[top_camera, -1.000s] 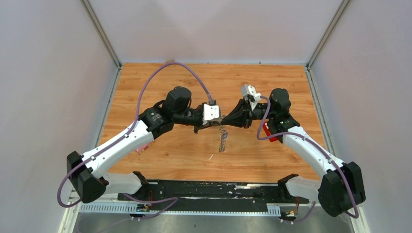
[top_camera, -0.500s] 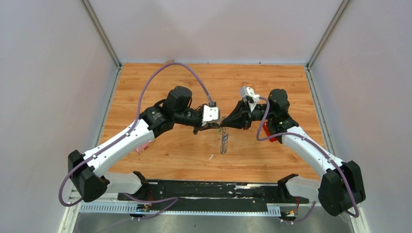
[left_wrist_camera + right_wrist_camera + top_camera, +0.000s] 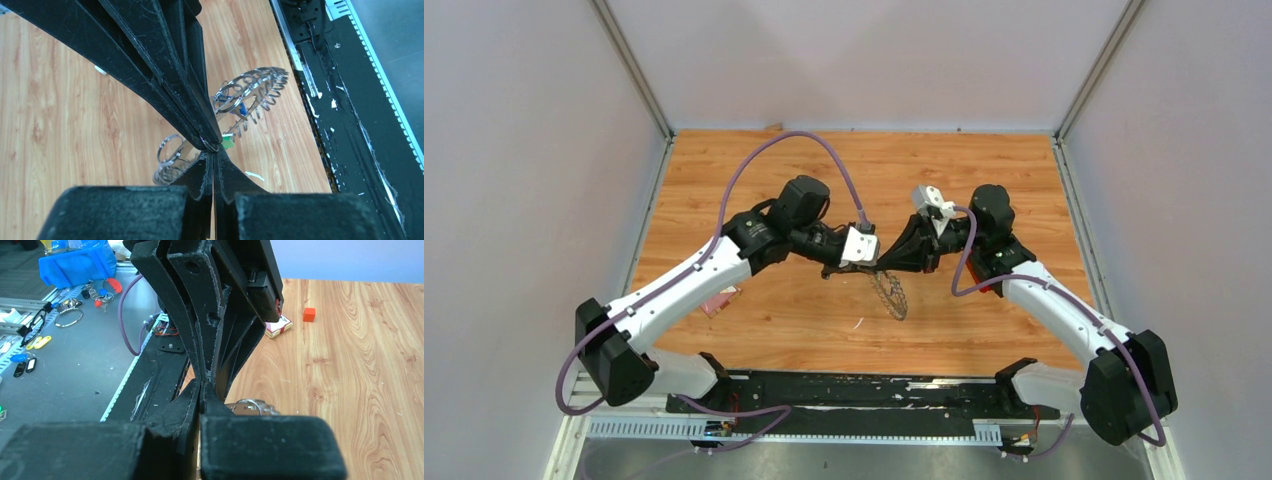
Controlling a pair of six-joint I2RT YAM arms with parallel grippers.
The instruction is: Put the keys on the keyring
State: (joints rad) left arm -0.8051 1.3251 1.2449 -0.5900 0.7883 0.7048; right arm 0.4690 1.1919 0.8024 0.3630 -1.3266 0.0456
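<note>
Top external check: where's the ring sitting? (Operator)

Your keyring [image 3: 890, 294] hangs in the air over the middle of the surface [image 3: 984, 170]. It's tilted and pinched at its top edge, where your two arms meet tip to tip. (Annotator)

Both clamped? (Operator)

Your right pincer is clenched on the ring's rim, which keeps it steady off the wood. Your left pincer is clenched too, nose to nose with it. The green key [image 3: 228, 143] sits right at that pinch, but the tips hide the contact. I can't tell if you're nipping the key or the ring wire. The blue key [image 3: 242, 108] shows farther along the ring. (Annotator)

Why hold it up like that? (Operator)

My guess: lifted, the rim is free all round, so one side can brace while the other feeds a key on. Threading looks midway, not finished. (Annotator)
</note>
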